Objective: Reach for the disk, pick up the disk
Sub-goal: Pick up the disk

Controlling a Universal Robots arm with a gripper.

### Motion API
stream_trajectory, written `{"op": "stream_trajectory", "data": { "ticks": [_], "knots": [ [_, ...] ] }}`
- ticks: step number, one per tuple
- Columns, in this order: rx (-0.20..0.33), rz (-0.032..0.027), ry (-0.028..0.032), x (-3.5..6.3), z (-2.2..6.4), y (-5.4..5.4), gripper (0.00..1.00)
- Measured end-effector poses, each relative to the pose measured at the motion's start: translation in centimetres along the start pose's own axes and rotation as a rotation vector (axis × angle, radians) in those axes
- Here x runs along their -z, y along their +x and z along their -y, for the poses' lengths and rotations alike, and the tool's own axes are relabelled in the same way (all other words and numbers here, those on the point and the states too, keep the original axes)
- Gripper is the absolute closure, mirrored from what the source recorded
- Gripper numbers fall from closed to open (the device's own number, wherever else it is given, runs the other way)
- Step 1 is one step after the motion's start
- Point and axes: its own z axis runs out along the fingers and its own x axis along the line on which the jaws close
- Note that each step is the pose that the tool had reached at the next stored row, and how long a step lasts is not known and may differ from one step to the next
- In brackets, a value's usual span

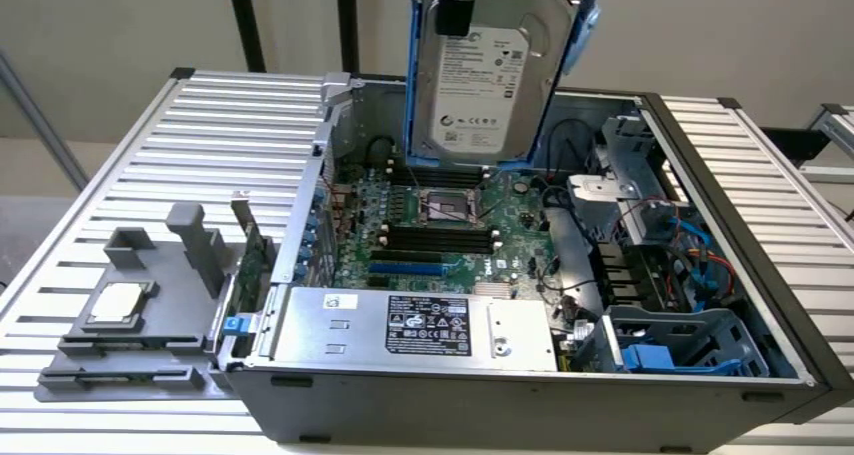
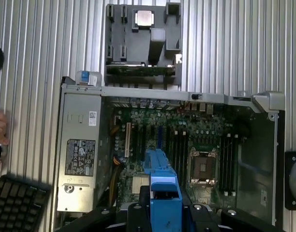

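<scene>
Hanging above the open computer case [image 1: 747,275], the disk [image 1: 483,70] (blue-railed) is gripped by the tool [image 2: 163,205].

We see an open computer case [image 1: 747,375] lying on a slatted table [image 1: 227,135], its inside facing up. The motherboard [image 1: 441,225] sits in the middle of the case, with the processor socket [image 1: 447,207] near its centre. A power supply box [image 1: 414,325] lies along the near edge of the case. Drive bays [image 1: 674,340] fill the corner at the exterior view's right. The disk [image 1: 487,70] hangs upright above the far part of the motherboard, clear of the case. On the table beside the case, at the exterior view's left, a holder tray [image 1: 127,350] carries a small square chip [image 1: 118,300]. In the wrist view, a keyboard [image 2: 15,205] lies near the power supply side.
</scene>
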Motion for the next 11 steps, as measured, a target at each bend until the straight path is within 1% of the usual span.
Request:
{"op": "stream_trajectory", "data": {
  "ticks": [6, 11],
  "knots": [
    [0.000, 0.0000, 0.0000, 0.16, 2.62, 1.2, 0.67],
    [0.000, 0.0000, 0.0000, 0.28, 4.12, 2.3, 0.67]
  ]
}}
